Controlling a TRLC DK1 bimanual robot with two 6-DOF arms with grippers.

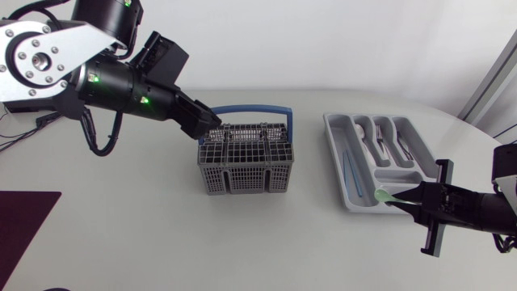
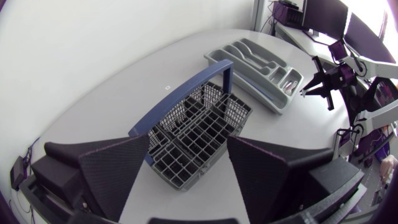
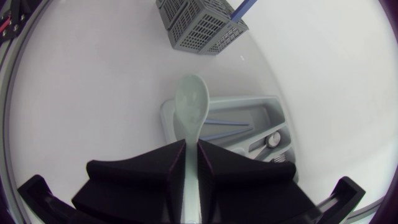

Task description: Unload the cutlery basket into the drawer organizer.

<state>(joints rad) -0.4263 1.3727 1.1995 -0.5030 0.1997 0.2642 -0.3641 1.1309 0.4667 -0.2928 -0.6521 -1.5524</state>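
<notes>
Right gripper (image 3: pixel 191 144) pinches green spoon (image 3: pixel 191 99) over organizer (image 3: pixel 249 99) corner; released here, it probably lands on the rim. Left gripper (image 2: pixel 188 143) spread.

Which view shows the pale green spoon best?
The right wrist view: the spoon is large and close, its handle clamped between the right tool's fingers, bowl ahead at the organizer's end. The head view shows only a small green bowl at that tool's tip. In the left wrist view it is too small to make out.

Glossy plastic spoon (image 3: pixel 191 106), matt plastic mesh basket (image 1: pixel 242 179)
</notes>
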